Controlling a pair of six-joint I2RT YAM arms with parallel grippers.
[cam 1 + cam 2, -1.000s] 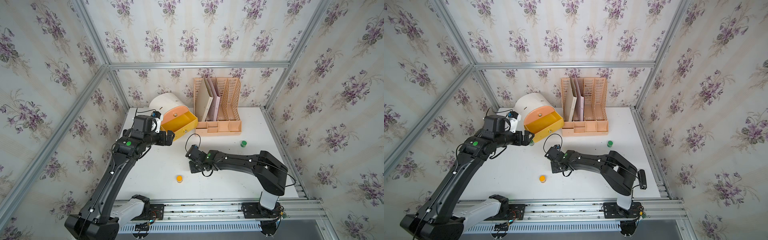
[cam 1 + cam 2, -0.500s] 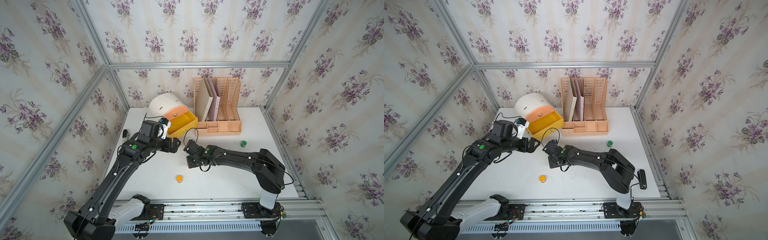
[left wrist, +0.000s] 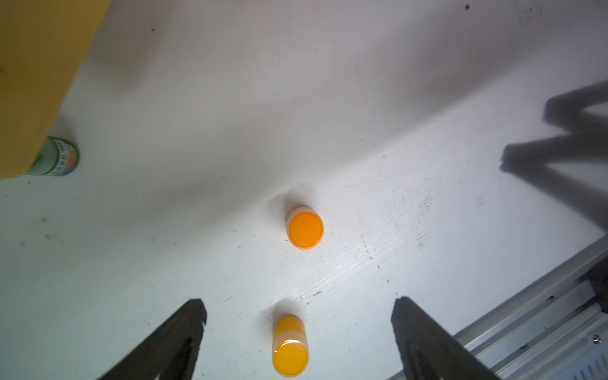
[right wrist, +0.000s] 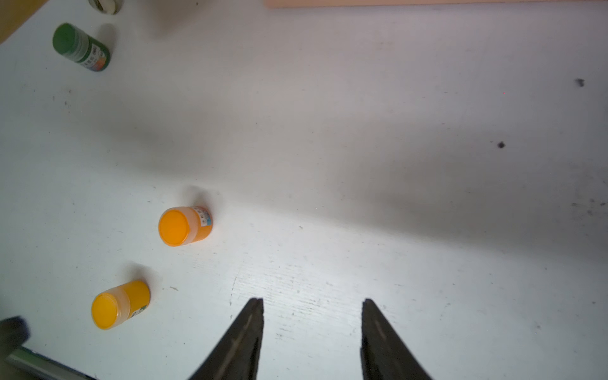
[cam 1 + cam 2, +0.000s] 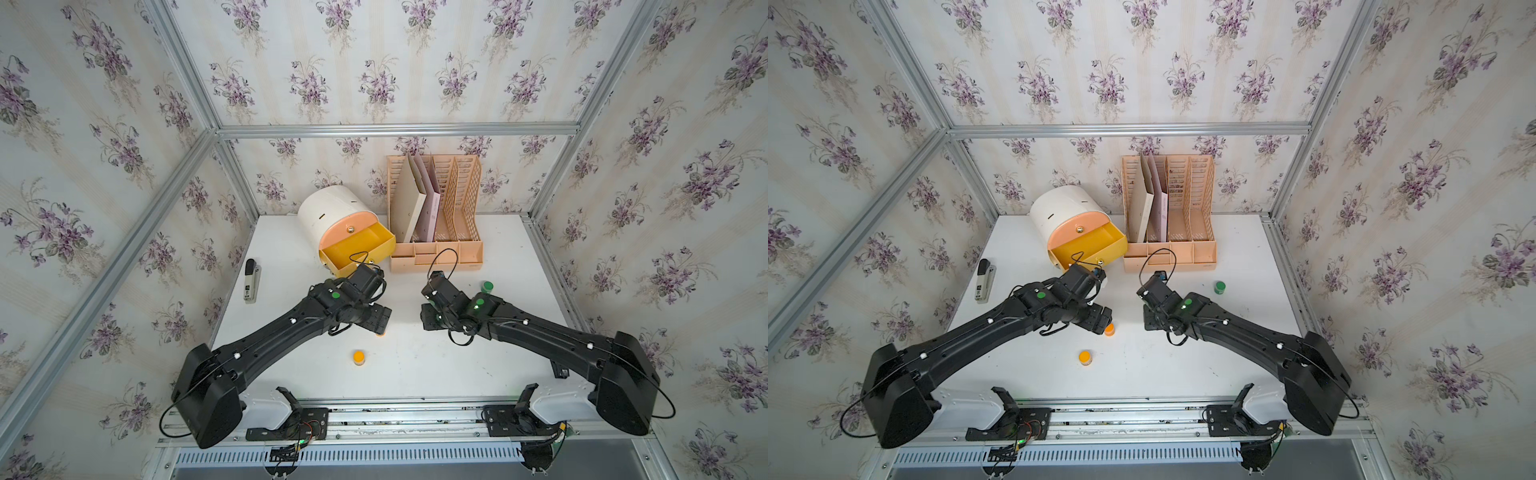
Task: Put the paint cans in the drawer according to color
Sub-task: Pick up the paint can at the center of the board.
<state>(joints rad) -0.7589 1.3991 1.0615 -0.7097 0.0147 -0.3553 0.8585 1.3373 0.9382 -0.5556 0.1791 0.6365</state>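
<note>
"The left gripper [image 3: 298, 306] hangs wide open and empty over the middle of the worktop [image 5: 436, 374]. What's below it?"

"An orange can [image 3: 290, 348], upright, lid up. The wrist view shows it between the fingers [image 3: 177, 339], on the side toward the front edge. A second can [image 3: 306, 229] stands just beyond, toward the yellow drawer [image 5: 353, 249] at the rear edge."

"And the right gripper [image 4: 312, 301]?"

"Jaws apart, nothing in them, over bare worktop, farther from both. I'd say the left one drops straight down."
</note>
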